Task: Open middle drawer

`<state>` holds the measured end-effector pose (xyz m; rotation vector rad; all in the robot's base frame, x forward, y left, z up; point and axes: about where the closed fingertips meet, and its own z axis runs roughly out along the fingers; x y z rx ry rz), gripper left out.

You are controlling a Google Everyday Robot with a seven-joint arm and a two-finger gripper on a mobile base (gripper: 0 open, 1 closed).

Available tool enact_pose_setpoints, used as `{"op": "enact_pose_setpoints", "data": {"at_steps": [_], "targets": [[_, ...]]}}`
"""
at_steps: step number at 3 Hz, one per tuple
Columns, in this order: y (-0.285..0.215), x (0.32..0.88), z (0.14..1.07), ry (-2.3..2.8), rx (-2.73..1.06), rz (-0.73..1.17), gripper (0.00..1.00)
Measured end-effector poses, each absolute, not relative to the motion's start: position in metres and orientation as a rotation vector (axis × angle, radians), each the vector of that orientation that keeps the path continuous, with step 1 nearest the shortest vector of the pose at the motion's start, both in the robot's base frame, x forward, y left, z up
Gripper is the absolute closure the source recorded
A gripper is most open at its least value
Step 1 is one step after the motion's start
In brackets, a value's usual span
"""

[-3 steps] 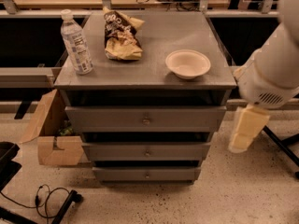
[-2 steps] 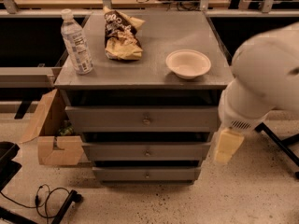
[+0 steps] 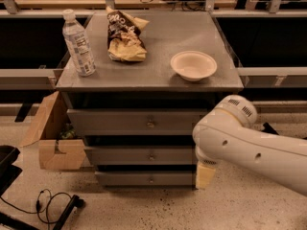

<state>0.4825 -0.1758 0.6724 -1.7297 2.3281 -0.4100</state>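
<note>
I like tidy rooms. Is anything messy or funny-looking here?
Only small things: a crumpled snack bag lies flat on the cabinet top, and an open cardboard box sits on the floor beside it. The middle drawer is shut; the gripper hangs by its right end.

Layout: on the worktop (image 3: 158, 78), the bottle (image 3: 79, 44) stands at left, the bag (image 3: 123, 36) lies behind centre, the bowl (image 3: 193, 65) sits at right. Beneath, the middle drawer (image 3: 124, 155) lies between the top drawer (image 3: 110, 122) and the bottom drawer (image 3: 124, 178). The gripper (image 3: 205, 175) hangs before their right ends; a cardboard box (image 3: 53, 143) stands to their left.
</note>
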Motion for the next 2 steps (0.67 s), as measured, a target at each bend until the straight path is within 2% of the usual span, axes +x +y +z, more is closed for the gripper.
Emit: {"op": "enact_pose_setpoints", "data": {"at_steps": [2], "targets": [[-0.175,0.489,0.642,2.378,-1.734,-0.414,0.0]]}}
